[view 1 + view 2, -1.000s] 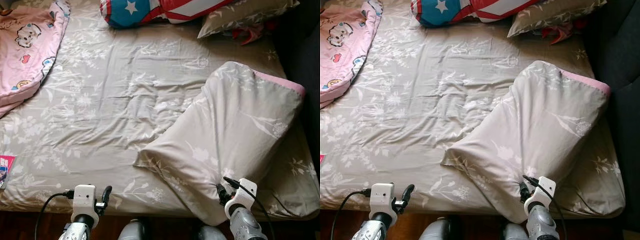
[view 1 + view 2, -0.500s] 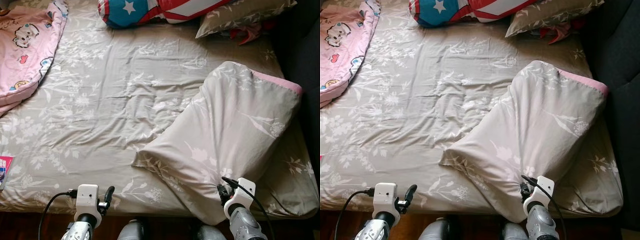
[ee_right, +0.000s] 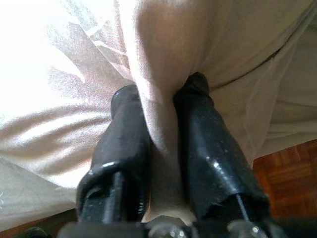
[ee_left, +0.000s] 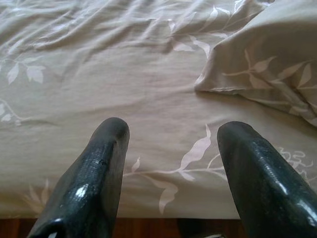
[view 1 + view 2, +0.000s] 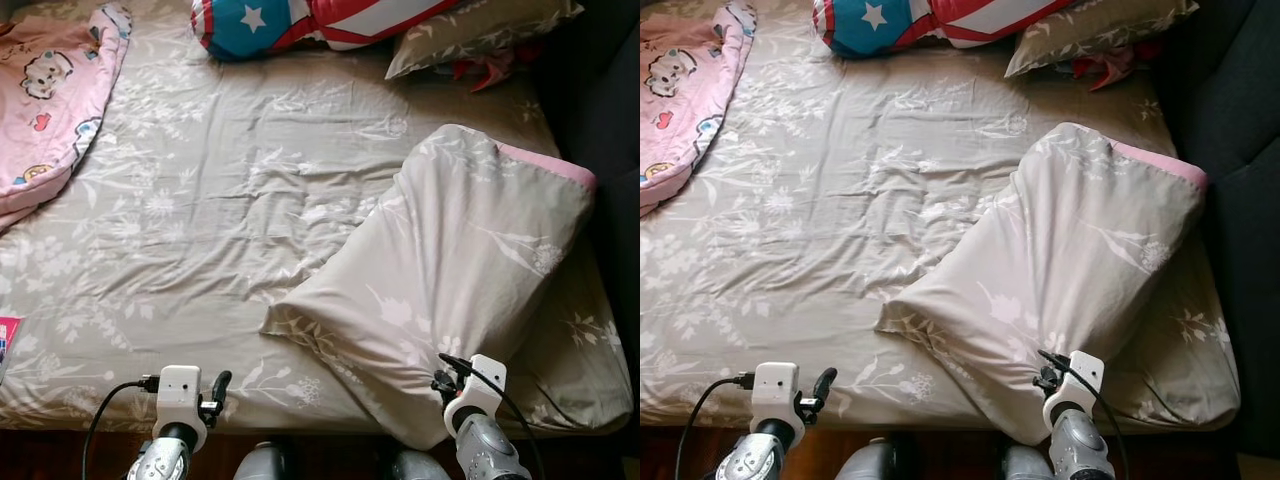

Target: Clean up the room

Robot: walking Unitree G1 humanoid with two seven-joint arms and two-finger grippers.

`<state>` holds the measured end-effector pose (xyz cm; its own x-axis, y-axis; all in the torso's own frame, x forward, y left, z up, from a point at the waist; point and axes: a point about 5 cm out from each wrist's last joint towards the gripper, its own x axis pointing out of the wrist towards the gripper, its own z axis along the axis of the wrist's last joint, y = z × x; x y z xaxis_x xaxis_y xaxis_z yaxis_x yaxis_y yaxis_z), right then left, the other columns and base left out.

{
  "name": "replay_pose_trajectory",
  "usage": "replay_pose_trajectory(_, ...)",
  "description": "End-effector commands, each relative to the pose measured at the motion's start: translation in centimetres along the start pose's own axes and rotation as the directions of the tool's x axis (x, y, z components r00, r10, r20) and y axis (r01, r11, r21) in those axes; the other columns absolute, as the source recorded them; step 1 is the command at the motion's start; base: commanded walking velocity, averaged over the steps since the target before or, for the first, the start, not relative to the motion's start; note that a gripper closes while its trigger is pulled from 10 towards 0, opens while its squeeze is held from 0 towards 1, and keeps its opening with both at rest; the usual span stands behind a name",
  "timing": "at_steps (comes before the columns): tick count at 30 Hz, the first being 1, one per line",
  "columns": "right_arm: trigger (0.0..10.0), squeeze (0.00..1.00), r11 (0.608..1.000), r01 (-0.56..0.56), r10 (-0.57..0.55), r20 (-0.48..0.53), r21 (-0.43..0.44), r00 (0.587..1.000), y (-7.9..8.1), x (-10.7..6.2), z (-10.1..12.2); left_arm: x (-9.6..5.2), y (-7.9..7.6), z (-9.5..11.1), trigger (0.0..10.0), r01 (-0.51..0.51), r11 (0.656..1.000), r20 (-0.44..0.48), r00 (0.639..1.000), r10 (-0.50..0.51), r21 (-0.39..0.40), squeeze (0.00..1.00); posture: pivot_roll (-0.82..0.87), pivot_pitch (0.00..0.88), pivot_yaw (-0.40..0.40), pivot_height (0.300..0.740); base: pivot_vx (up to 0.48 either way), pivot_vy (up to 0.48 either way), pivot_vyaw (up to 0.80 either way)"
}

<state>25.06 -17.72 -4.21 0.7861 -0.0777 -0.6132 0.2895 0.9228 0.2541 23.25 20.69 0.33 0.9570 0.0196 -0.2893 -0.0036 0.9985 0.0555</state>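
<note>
We are standing at the long side of the bed [image 5: 200, 220], and our right gripper [image 3: 161, 106] has its two fingers pinched tight on a fold of the grey floral pillow [image 5: 450, 290], right at the corner that hangs over the mattress edge; the pillow lies slantwise on the right half of the bed, its pink-trimmed end toward the dark headboard side. Our left gripper [image 4: 171, 144] hangs just off the near edge with its fingers spread wide and nothing between them, the sheet below it and the pillow's near corner a little way ahead. We judge the step in hand to be getting this pillow moved toward the far side of the bed, where the star-and-stripe cushion [image 5: 300, 20] and another grey pillow [image 5: 470, 30] already sit. The next move likely calls for the free gripper to take the pillow's other low corner so the weight is shared, since one pinch of loose cloth may slip. The pink cartoon blanket [image 5: 50, 90] is cut off at the left, a small pink booklet [image 5: 8, 340] is barely visible, and a red thing behind the far pillow is too hidden to name
</note>
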Motion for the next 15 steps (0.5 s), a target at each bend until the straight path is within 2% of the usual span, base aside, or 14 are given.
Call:
replay_pose_trajectory(1,0.0,0.0,1.0,0.007,-0.007,-0.161,0.0,0.987,-0.2,-1.1,-4.2,-0.6,0.0,-1.5,10.0,-0.013,1.0,-0.055,0.998,0.013,-0.011,0.0,0.03,0.312,0.067,0.74,0.0,0.0,0.0)
replay_pose_trajectory(11,0.0,0.0,0.998,0.05,-0.052,-0.103,-0.023,0.993,-1.2,-0.8,-2.6,0.2,0.0,-1.9,10.0,-0.036,0.999,-0.078,0.996,0.033,-0.027,0.0,-0.02,0.271,0.042,0.74,0.0,0.0,0.0)
replay_pose_trajectory(15,0.0,0.0,0.996,0.084,-0.084,-0.054,-0.008,0.995,-2.1,-0.6,-1.4,0.4,0.0,-2.2,10.0,-0.046,0.998,-0.088,0.995,0.043,-0.034,0.0,-0.05,0.246,0.027,0.74,0.0,0.0,0.0)
